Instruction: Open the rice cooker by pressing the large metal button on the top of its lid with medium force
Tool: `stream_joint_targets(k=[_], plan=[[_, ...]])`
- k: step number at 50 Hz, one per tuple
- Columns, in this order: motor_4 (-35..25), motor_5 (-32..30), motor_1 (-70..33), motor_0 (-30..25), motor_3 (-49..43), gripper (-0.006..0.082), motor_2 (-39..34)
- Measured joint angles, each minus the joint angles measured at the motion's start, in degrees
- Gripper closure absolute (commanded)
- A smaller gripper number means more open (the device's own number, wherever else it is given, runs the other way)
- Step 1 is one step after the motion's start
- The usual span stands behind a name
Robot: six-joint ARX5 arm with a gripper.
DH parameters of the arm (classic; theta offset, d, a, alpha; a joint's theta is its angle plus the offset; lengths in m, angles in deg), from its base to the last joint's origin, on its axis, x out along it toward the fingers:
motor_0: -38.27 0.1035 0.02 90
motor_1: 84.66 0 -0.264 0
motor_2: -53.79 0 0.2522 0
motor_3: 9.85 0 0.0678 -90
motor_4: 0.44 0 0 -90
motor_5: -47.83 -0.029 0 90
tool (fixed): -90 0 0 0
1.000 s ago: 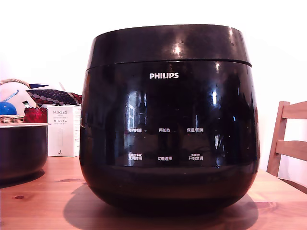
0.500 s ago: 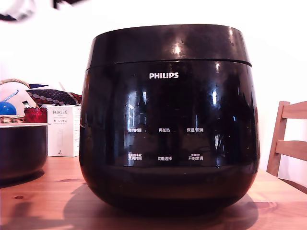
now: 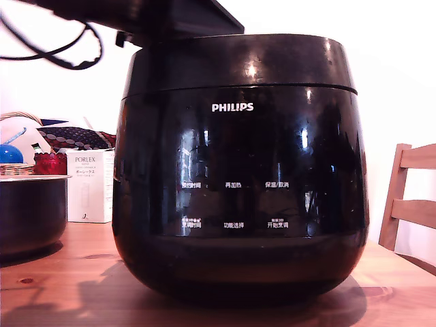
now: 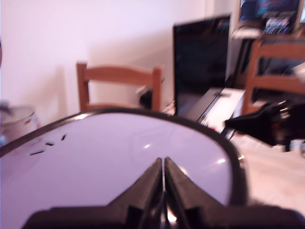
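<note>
We see the jaws (image 4: 163, 164) pressed together with nothing between them, their tips low over the glossy lid (image 4: 119, 157); only the wrist view shows this. The exterior view gives us just the dark arm (image 3: 146, 17) above the lid's left edge, the lid down on the rice cooker (image 3: 238, 177), which stands on the wooden bench (image 3: 54, 286) beside a metal pot (image 3: 30, 214).

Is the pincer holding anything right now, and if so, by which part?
Nothing is held. In the wrist view the pincer has its fingers closed together with nothing between them, above the glossy lid of the rice cooker.
</note>
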Motion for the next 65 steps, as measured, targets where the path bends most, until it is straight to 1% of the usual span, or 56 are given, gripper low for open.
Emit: stream_joint_targets(k=[1,4,5,8,20,45,53,65], plan=[[0.2,-1.1,0.0,-0.1,-0.8,0.0786,0.4],[0.6,-1.2,-0.1,-0.5,-3.1,0.0786,1.4],[0.7,-2.5,-0.1,-0.6,-3.7,0.0786,1.6],[0.7,-3.4,-0.1,-1.0,-5.3,0.0786,2.1],[0.8,-4.5,0.9,-1.3,-11.4,0.0787,3.7],[1.3,-6.6,1.0,-1.0,-17.9,0.0787,5.8],[2.6,-10.1,0.7,-1.0,-20.2,0.0787,6.4],[3.3,-12.3,0.7,-1.0,-22.5,0.0787,7.4]])
